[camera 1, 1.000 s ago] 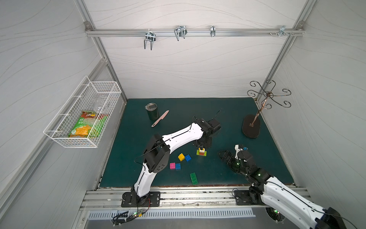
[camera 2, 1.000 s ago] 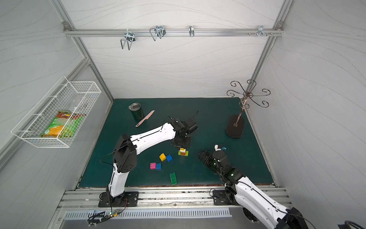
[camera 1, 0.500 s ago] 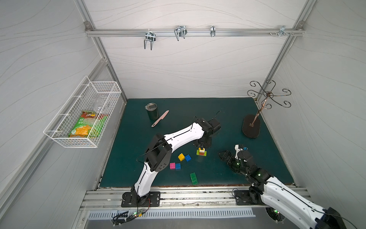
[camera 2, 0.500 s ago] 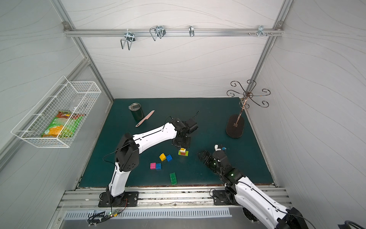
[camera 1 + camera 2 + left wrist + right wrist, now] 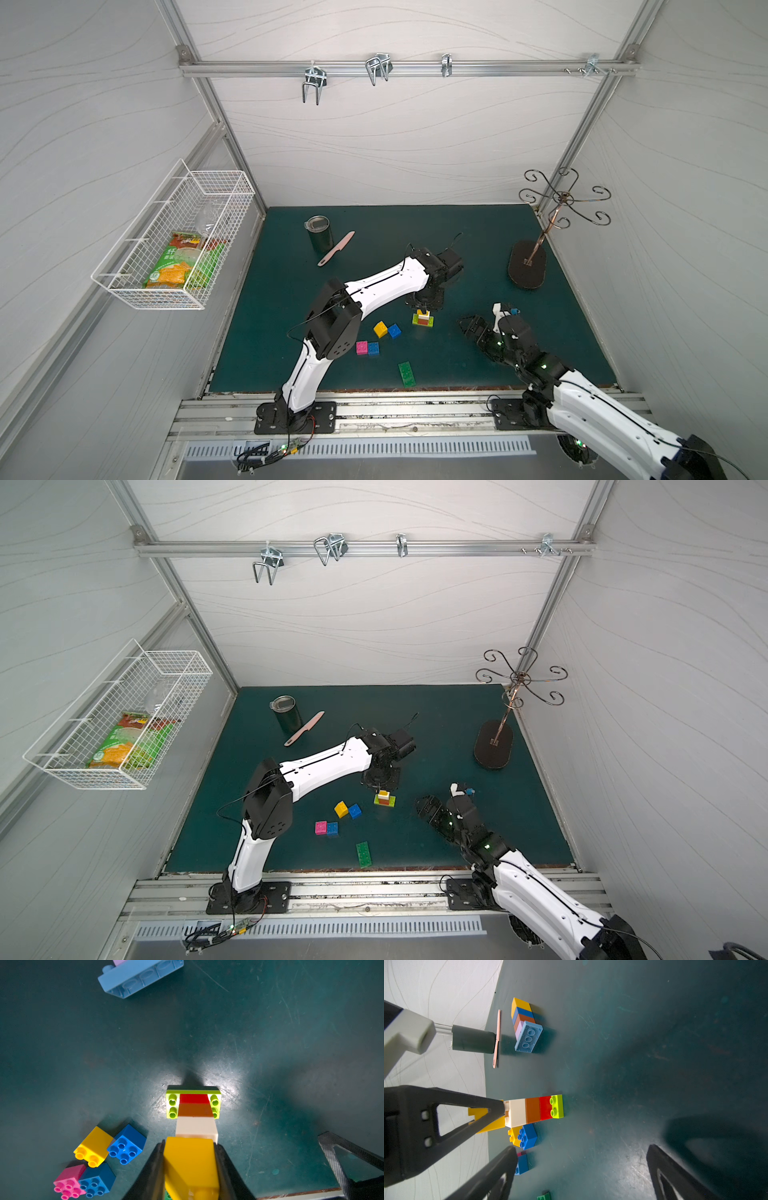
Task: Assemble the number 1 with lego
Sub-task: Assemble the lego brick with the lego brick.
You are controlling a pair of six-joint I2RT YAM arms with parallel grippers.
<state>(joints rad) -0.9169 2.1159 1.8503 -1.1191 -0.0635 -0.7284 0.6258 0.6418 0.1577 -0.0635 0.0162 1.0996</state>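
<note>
Green mat [image 5: 457, 232], centre: a yellow brick [image 5: 190, 1163] is clamped in the left gripper [image 5: 189, 1145] and tilted against the white top of the upright tower [image 5: 195, 1113] directly beneath. The right gripper [image 5: 581, 1151] is spread wide and empty at the tower's 3 o'clock, farther off.

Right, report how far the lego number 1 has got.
Done: a lime base brick carries a red brick, an orange brick and a white brick, stacked upright. In hand: the left jaws are shut on a yellow brick at the white brick's top, seemingly tilted, not pressed home. Left: seating it; whether the loose green brick is needed, I cannot tell.
</note>
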